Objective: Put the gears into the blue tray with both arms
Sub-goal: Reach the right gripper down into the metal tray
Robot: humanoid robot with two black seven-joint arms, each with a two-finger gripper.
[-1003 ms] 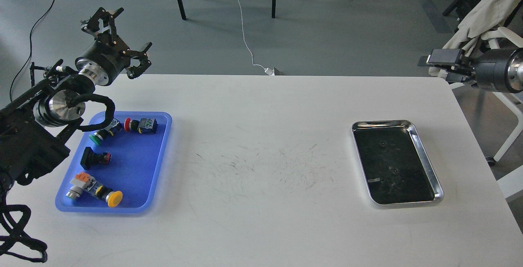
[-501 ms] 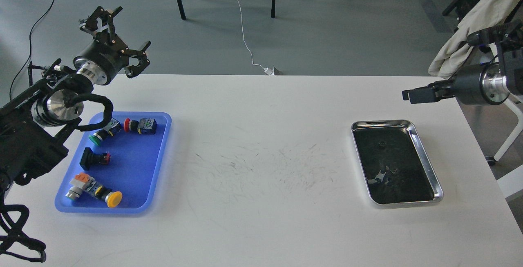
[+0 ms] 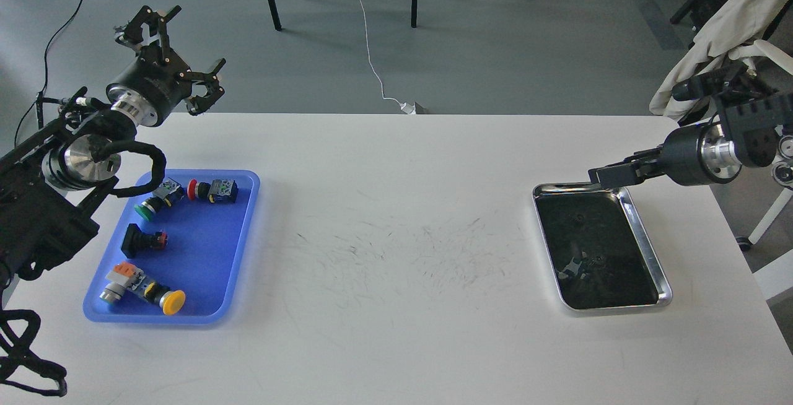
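Hovering beside the steel tray's point(image 3: 644, 247) far rim, the right gripper point(image 3: 600, 175).

I have only one view, from the robot's head. It looks forward and down on the white counter point(image 3: 396, 306) from above the near edge, at a middle distance, so the whole width of the counter shows, and its far edge too. Beyond the far edge I see grey floor point(image 3: 495, 39). The left arm point(image 3: 56, 207) enters from the left border, the right arm point(image 3: 725, 148) from the right border. There is no second view to share anything with.
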